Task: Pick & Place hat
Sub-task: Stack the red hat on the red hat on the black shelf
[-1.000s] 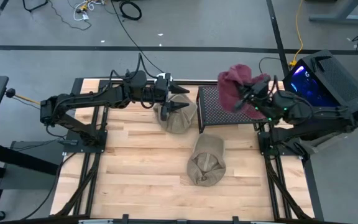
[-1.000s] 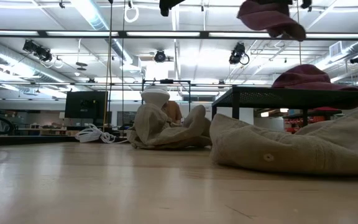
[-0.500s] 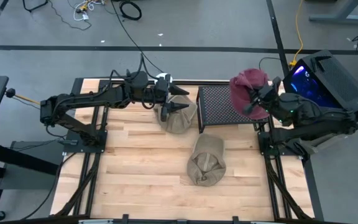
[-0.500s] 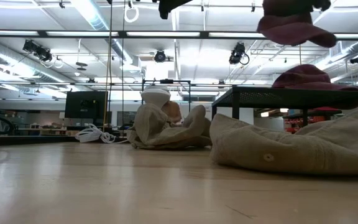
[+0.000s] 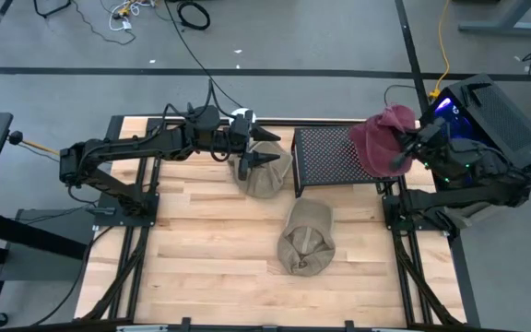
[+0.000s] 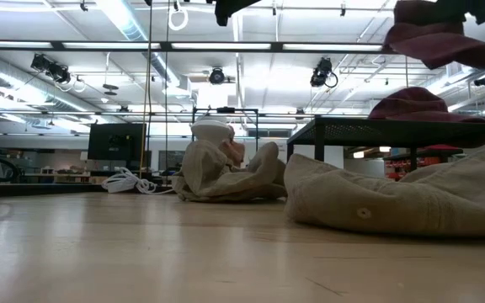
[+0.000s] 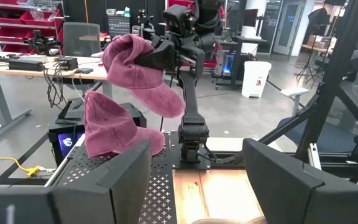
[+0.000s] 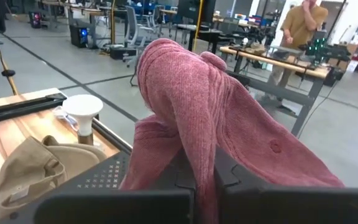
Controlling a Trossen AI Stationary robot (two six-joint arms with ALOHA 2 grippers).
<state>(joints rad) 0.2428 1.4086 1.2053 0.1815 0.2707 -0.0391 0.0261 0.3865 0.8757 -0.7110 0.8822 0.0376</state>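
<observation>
Rack's right edge: claw-held hat overhanging

A maroon hat is hanging crumpled in the air above the right edge of the black perforated stand, while a second maroon hat is sitting on that stand. A tan hat is lying bunched on the wooden table just left of the stand, and another tan hat is lying nearer the table's middle.
</observation>
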